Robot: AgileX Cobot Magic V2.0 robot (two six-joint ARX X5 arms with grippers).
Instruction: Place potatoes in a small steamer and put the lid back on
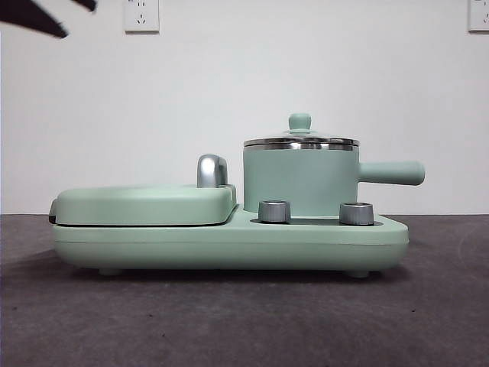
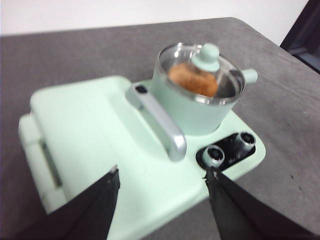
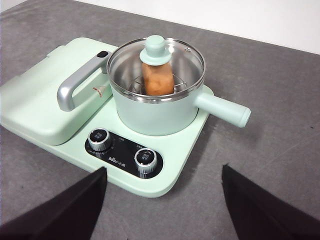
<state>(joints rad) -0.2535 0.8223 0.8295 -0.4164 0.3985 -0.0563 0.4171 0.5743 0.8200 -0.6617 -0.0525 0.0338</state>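
Resting on the pot, the glass lid looks fragile and slippery: grip its knob. Both grippers' fingers released, empty.

Both arms are hanging above the surface, grippers empty.

The left gripper is holding its two black jaws spread wide apart with nothing between them, and the right gripper is doing the same, jaws parted and gripping nothing. In the front view only a black tip is showing at the top left corner.
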